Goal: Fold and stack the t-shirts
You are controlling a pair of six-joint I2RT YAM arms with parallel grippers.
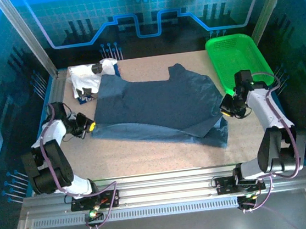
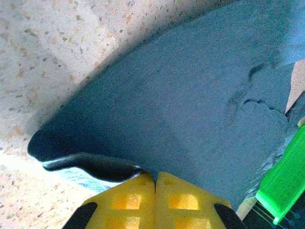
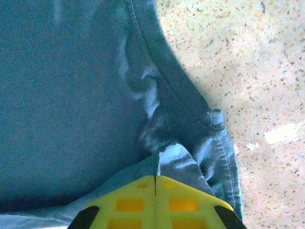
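Shirt, slate-blue [image 1: 157, 105]: spread mid-table, part folded. L gripper [image 1: 90, 127] clamped on its left edge; R gripper [image 1: 227, 109] clamped on right hem. White shirt [image 1: 85, 78]: crumpled, far-left corner. Rec: lift both ends evenly, keep cloth taut.

Robot lab cell: aluminium-framed enclosure [image 1: 27, 37], blue circuit-and-gear backdrop [image 1: 147, 15] beyond left gripper [image 1: 89, 126] and right gripper [image 1: 225, 110], speckled tabletop [image 1: 146, 154] under them, slotted mounting rails [image 1: 167, 190] behind.

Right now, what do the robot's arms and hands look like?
The left arm and right arm are black at the joints, with white covers and purplish cables. The left hand and right hand are bright yellow with square recesses.
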